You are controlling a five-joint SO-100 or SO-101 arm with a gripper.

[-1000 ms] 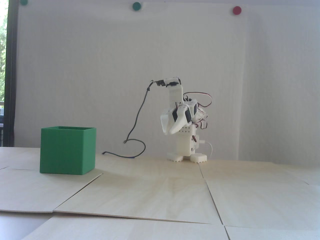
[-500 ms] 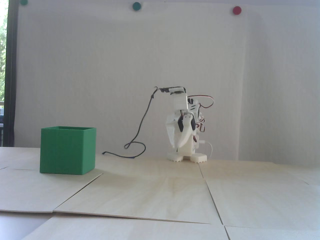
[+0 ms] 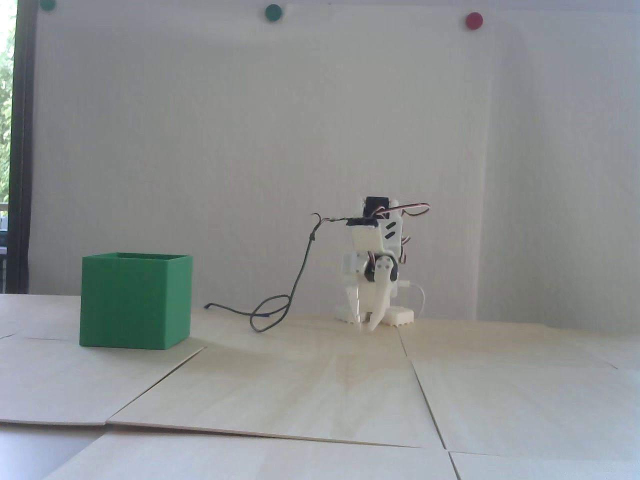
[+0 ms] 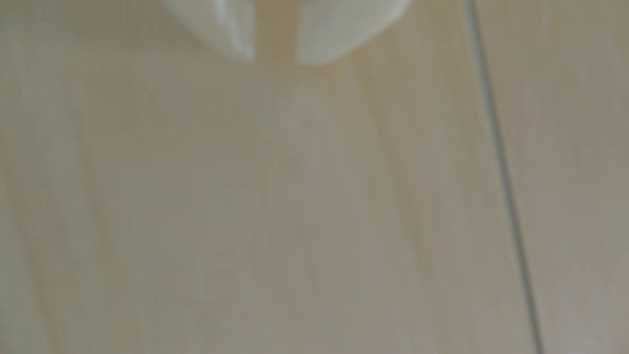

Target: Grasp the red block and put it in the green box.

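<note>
Trouble is most likely at the tabletop, so watch it: the gripper (image 3: 365, 324) points down at a slant, its tips just above or touching the wooden table (image 3: 320, 380) right in front of the arm's base. In the wrist view the two fingertips (image 4: 316, 51) stand slightly apart with only bare wood between them, so you hold nothing. The red block appears in neither view; judging by that, it may already lie inside the green box (image 3: 135, 300), which sits well apart on the left of the fixed view, though its inside is hidden. Push lower and you could jam the tips into the boards. A dark cable (image 3: 300, 270) trails beside the arm and could snag when you swing.
</note>
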